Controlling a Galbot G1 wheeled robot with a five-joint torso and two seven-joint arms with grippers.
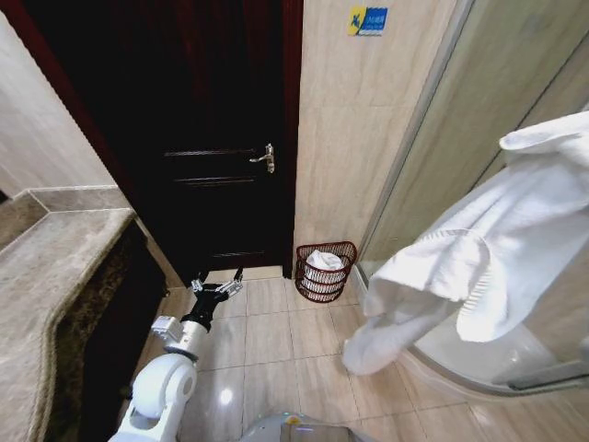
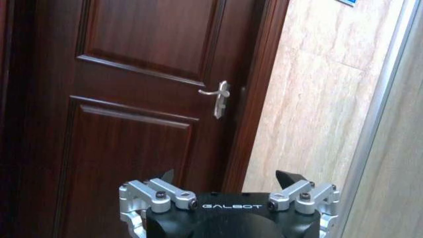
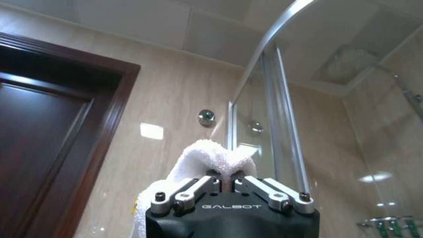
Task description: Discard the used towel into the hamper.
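Hamper [image 1: 325, 271] on floor, right of door [image 1: 198, 129]

I am reading "GALBOT" in pale letters on the black body of the left gripper [image 2: 228, 184], and the same word on the right gripper [image 3: 225, 174]. A blue-and-yellow wall sign [image 1: 367, 19] is showing print too small to read.

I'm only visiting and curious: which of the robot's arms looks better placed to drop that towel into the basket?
The right one, probably. The right gripper is already shut on the towel, held high to the right of the hamper. The left gripper hangs open and empty, low by the door.
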